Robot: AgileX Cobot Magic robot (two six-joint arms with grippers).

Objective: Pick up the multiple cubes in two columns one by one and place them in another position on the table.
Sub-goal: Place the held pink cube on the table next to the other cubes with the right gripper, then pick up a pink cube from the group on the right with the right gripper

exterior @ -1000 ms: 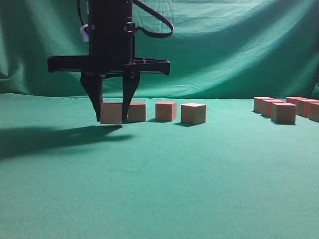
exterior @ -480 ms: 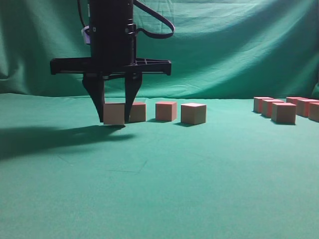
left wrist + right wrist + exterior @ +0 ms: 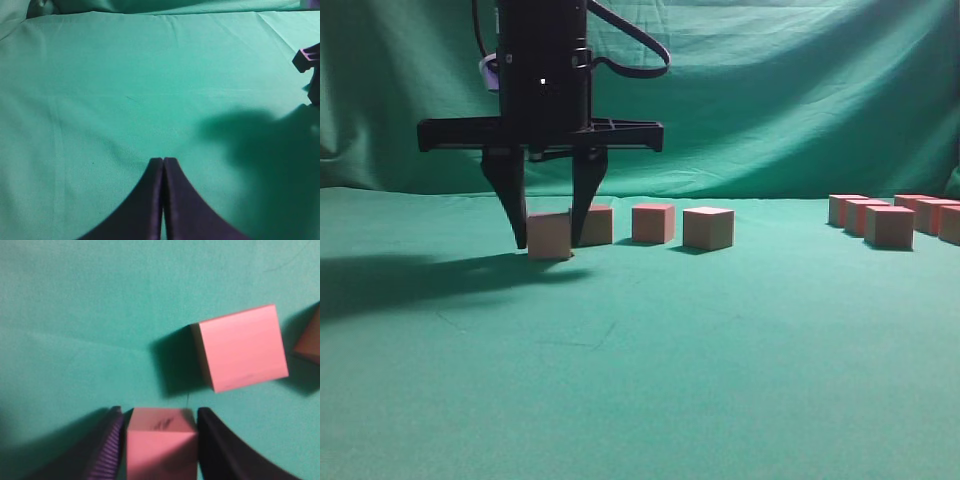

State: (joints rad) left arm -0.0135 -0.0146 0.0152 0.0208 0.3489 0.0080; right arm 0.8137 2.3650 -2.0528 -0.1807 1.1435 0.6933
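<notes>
the right claw (image 3: 549,238) is spreading off the cube (image 3: 549,236), now sitting on the desk (image 3: 650,360) leftmost in the new row. left claw (image 3: 163,200) is pinched empty. lifting crooked risks nudging it.

This is looking like a robot test studio: green cloth is covering the desk (image 3: 720,380), and a wrinkled green backdrop (image 3: 800,90) is hanging behind.
</notes>
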